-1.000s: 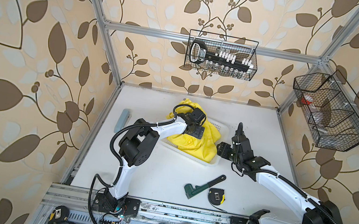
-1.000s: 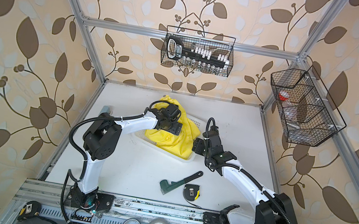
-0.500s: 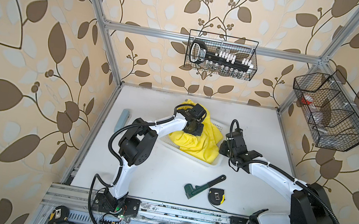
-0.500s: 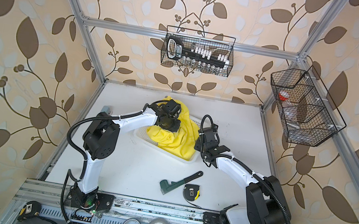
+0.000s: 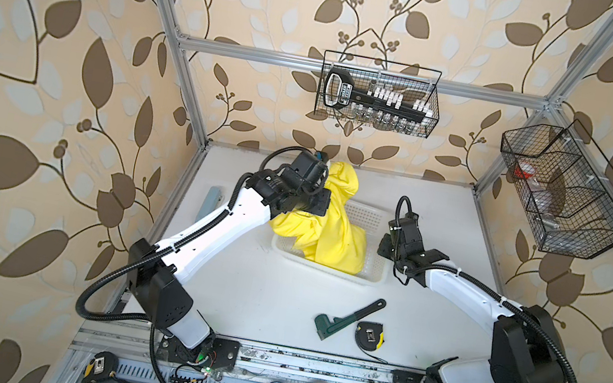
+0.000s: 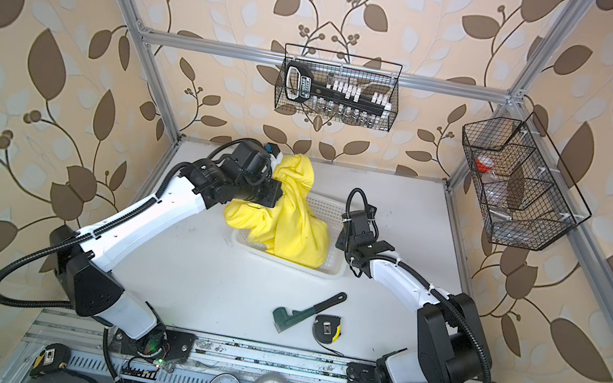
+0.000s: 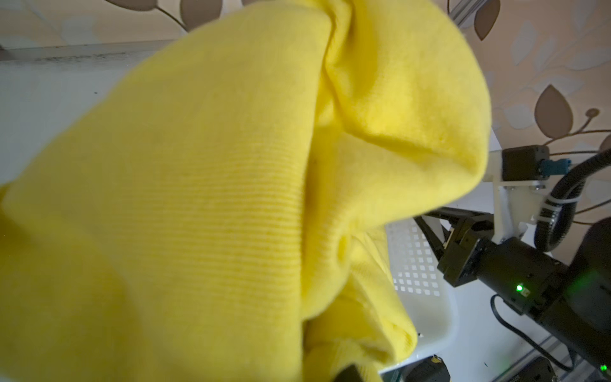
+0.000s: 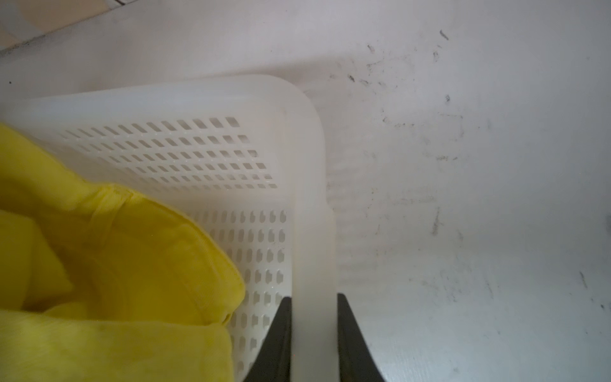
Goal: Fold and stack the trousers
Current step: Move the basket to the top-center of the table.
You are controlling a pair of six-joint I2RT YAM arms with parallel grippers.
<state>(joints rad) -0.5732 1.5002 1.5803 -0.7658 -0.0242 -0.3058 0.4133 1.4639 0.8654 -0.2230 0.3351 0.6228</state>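
Observation:
The bright yellow trousers (image 5: 336,231) (image 6: 295,224) hang in a bunched column out of the white perforated basket (image 5: 325,272) (image 6: 296,270), their lower part still inside it. My left gripper (image 5: 329,204) (image 6: 281,196) is shut on the upper folds and holds them above the basket's far left corner. In the left wrist view the cloth (image 7: 231,198) covers the left and middle of the picture and hides the jaws. My right gripper (image 5: 381,248) (image 8: 314,330) is shut on the basket's right rim (image 8: 314,198), one finger inside the wall and one outside. Trouser fabric (image 8: 115,264) lies beside it.
A green pipe wrench (image 5: 348,320) and a yellow-black tape measure (image 5: 369,335) lie near the table's front. A grey-blue flat object (image 5: 212,202) rests by the left edge. Wire baskets hang on the back wall (image 5: 378,95) and the right wall (image 5: 565,194).
My left gripper has shut on the trousers and lifted them up and back out of the basket. My right gripper has moved in to the basket's right rim and shut on it.

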